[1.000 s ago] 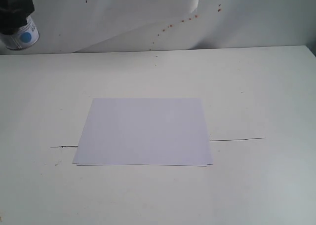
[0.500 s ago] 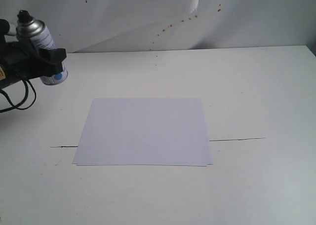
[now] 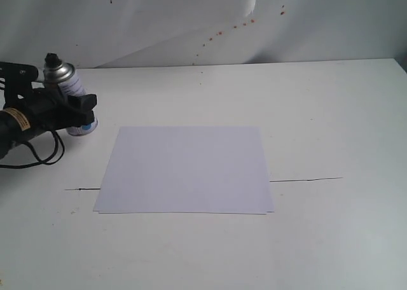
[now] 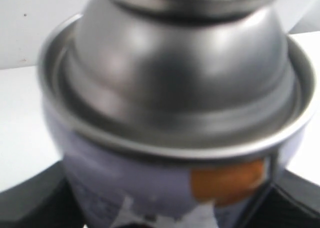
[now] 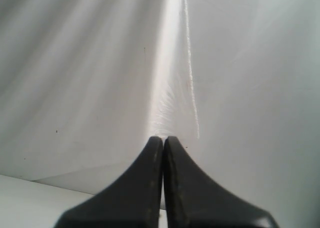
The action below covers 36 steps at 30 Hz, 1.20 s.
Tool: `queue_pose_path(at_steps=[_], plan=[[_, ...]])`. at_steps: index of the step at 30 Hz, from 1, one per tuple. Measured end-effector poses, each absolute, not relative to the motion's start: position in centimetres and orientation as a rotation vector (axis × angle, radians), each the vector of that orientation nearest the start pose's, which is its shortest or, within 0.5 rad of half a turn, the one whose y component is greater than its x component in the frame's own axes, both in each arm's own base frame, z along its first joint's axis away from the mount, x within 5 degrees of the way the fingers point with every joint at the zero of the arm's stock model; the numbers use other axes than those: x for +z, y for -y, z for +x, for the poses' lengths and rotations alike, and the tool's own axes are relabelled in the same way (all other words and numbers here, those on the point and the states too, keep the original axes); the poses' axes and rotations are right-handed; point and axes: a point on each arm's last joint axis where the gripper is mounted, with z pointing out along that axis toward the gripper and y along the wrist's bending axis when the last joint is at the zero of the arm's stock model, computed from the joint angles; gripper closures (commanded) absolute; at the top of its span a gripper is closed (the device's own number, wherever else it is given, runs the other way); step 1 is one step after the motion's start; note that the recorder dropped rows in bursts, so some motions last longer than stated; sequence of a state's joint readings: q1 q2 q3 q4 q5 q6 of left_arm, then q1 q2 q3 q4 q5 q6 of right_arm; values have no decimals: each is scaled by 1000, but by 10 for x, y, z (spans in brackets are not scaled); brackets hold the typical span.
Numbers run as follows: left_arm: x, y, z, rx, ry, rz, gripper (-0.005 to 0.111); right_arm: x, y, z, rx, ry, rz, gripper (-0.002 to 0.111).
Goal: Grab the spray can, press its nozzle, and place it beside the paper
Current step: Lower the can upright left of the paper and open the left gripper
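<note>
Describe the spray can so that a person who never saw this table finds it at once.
Start at the white table, with the large white paper lying in its middle. Beyond the paper's far left corner, the black left pincer grips the spray can: a small silver cylinder, the only shiny thing there.

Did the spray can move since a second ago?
Yes. In the exterior view the spray can has come down and to the right, ending much nearer the paper's far left corner.
</note>
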<state>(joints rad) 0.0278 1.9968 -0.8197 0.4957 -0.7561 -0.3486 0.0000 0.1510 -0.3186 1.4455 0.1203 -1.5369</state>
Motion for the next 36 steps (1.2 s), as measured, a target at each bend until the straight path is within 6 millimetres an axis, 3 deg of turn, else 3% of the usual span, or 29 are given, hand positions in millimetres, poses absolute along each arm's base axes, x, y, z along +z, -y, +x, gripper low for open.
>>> queue_pose_path(at_steps=[9,18,36], plan=[[100,19,372,-281,-1979,230,107,310,-11,51,1,-1323,-162,108],[99,17,375,-252,-1947,222,107,310,-11,52,0,-1323,-161,108],[77,17,378,-256,-1885,213,107,310,-11,52,-1,-1323,-159,108]])
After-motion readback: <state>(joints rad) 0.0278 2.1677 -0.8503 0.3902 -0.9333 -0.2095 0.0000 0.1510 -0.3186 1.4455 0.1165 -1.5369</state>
